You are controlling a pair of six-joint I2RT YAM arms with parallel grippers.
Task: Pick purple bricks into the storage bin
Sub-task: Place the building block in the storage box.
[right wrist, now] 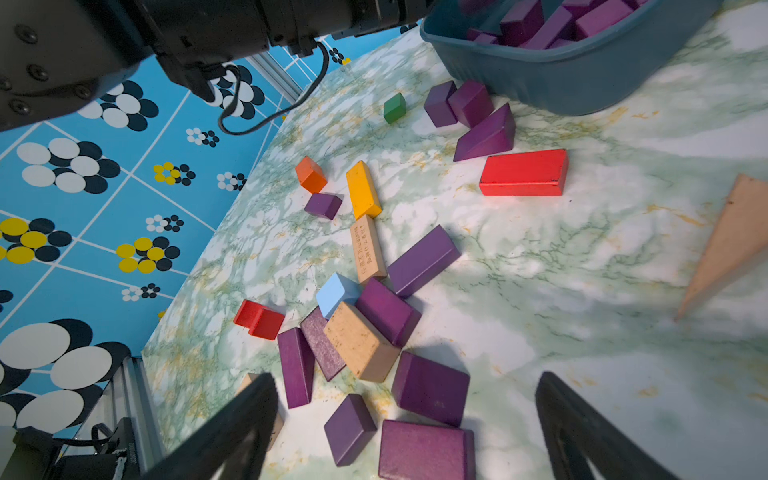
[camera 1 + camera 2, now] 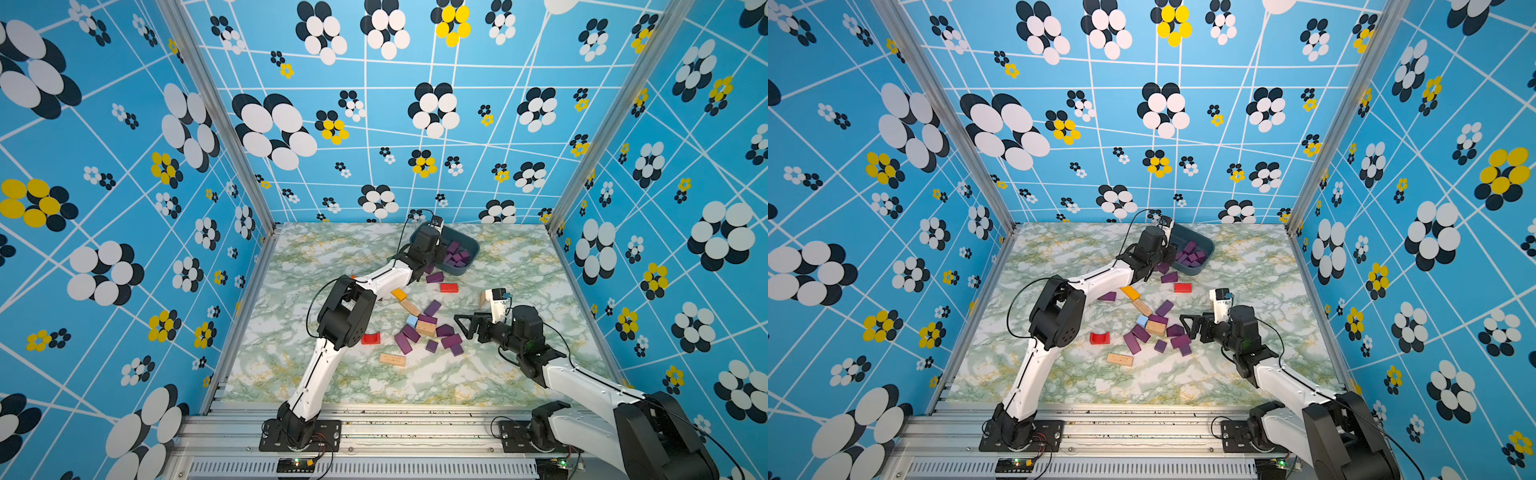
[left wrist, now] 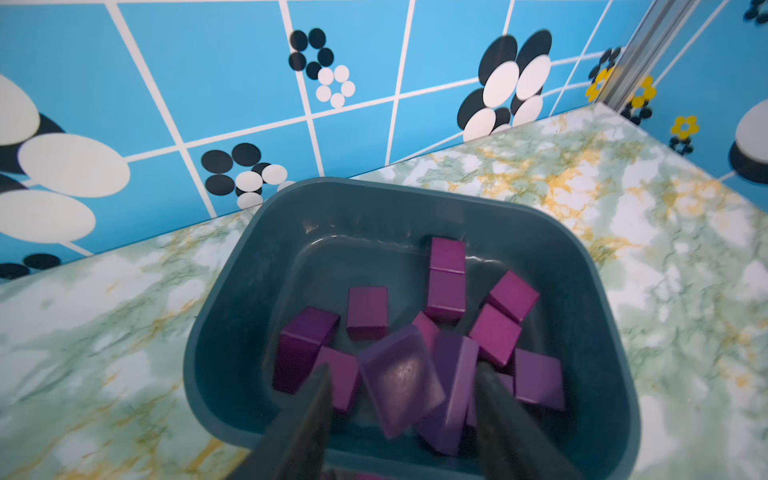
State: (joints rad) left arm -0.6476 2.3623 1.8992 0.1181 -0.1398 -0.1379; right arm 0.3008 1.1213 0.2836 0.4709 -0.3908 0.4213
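Over the storage bin point(image 3: 249, 270) at the far side of the tabletop point(image 2: 311, 257), your left arm point(image 2: 386, 276) reaches in from the near-left. Left jaws are spread. One blurred purple brick point(image 3: 399, 382) sits between them with a gap on at least one side, so nothing is pinched. Below it the purple bricks point(image 3: 446, 291) lie jumbled on the bin floor, roughly a dozen, some leaning on each other. Both top views show the bin point(image 2: 476, 249) point(image 2: 1209, 249) angled near the back wall with purple inside.

Your right arm point(image 2: 519, 332) hangs low over the middle pile. Right jaws are spread wide with nothing between them, and loose purple bricks point(image 1: 430, 386) sit on the tabletop just under and ahead of them.

Mixed into that pile are a tan block point(image 1: 359, 340), touching purple on both sides, and a light blue cube point(image 1: 336, 293) against its far end. Just beside the bin's near wall point(image 1: 561, 83) there are more purple pieces: two cubes point(image 1: 469, 102) and a wedge point(image 1: 486, 135).

Non-task clutter:
- red bar point(image 1: 523, 172) near the wedge
- yellow bar point(image 1: 363, 189)
- orange cube point(image 1: 311, 174)
- green cube point(image 1: 394, 108)
- red arch point(image 1: 259, 318)
- tan wedge point(image 1: 727, 249), well apart from the rest
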